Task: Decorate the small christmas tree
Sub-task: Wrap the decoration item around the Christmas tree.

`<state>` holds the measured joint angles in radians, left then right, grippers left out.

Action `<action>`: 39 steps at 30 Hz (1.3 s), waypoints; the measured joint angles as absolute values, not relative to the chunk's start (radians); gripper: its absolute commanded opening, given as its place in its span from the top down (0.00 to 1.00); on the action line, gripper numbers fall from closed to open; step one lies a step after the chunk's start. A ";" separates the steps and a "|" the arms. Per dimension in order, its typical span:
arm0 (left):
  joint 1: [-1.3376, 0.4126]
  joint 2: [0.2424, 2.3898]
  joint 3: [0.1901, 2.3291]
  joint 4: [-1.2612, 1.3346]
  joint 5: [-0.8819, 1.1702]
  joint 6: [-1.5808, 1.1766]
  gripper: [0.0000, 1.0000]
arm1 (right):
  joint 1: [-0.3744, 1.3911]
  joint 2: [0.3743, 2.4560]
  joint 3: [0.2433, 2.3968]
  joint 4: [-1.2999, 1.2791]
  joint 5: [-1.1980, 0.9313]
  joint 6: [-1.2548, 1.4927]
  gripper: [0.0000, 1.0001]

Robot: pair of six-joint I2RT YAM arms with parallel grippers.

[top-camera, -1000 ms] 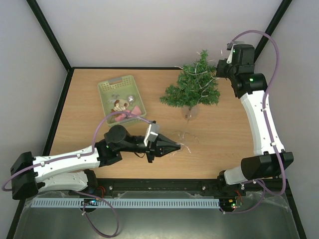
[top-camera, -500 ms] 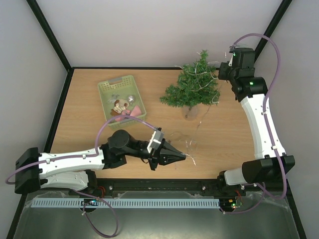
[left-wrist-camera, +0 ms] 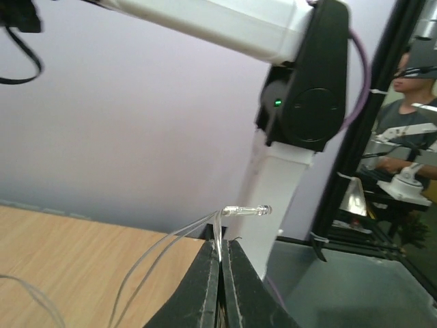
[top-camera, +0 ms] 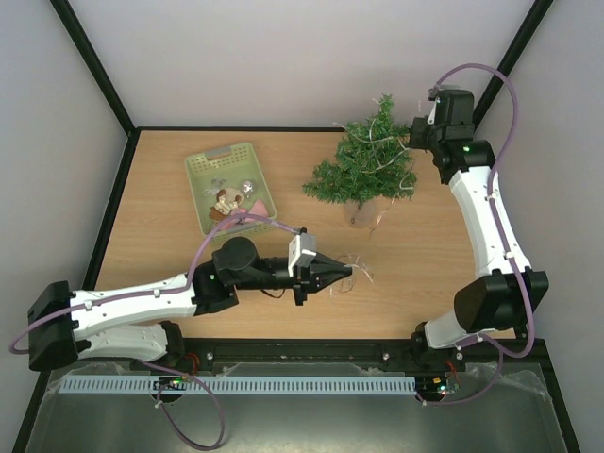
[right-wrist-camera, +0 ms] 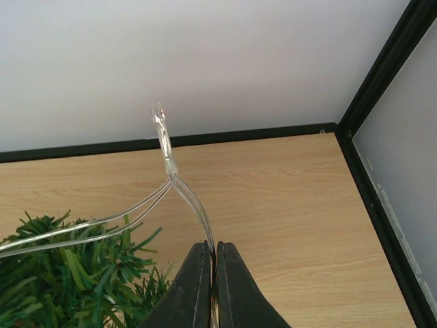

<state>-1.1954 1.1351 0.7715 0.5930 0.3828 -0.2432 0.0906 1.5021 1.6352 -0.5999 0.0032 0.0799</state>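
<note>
Left claw (top-camera: 344, 274): clenched on the light string (top-camera: 361, 269), low over the near middle of the worktop (top-camera: 151, 236), pointing right.
Left claw, wrist view (left-wrist-camera: 220, 242): fingers pressed together with clear twin wire pinched between the tips. One tiny bulb (left-wrist-camera: 247, 210) sticks out just above them, lying sideways.
Light string, near end: loose clear strands fan out at the left claw tips. More wire trails back over the wood on the left of the left wrist view.
Basket (top-camera: 192, 184): pale green, on the left half of the worktop, well apart from both claws. It holds a few small ornaments, brownish, pink and silvery, too small to identify.
Tree (top-camera: 363, 170): dark green and bushy, upright at the far right-centre of the worktop, right of the basket. Pale wire strands cross its branches.
Tree foot: a pale, see-through patch shows below the lowest branches; I cannot tell what it is.
Right claw (top-camera: 413, 135): at the upper right edge of the tree, near the far corner of the worktop.
Right claw, wrist view (right-wrist-camera: 212, 247): clenched on the clear wire. The wire rises from the tips, then splits: a short branch up to a small bulb (right-wrist-camera: 158, 113), and strands running left over the tree (right-wrist-camera: 61, 280).
</note>
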 measured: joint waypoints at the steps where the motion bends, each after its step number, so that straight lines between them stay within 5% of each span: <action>1: -1.187 1.135 0.772 0.585 0.376 -0.242 0.98 | 0.086 1.502 1.627 -0.592 -0.004 0.082 0.98; 7: -1.135 1.100 0.771 0.498 0.316 -0.227 0.98 | 0.076 1.495 1.573 -0.564 -0.047 0.104 0.98; 22: -0.949 1.008 0.773 0.367 0.276 -0.229 0.98 | 0.073 1.415 1.510 -0.541 -0.091 0.170 0.58; 39: -0.799 1.014 0.914 0.296 0.295 -0.233 0.98 | 0.081 1.266 1.458 -0.537 -0.191 0.216 0.65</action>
<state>-0.7990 1.0138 0.9138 0.2962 0.2955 -0.2329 0.0811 1.2655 1.4578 -0.5365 -0.1913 0.2161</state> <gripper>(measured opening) 0.029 0.342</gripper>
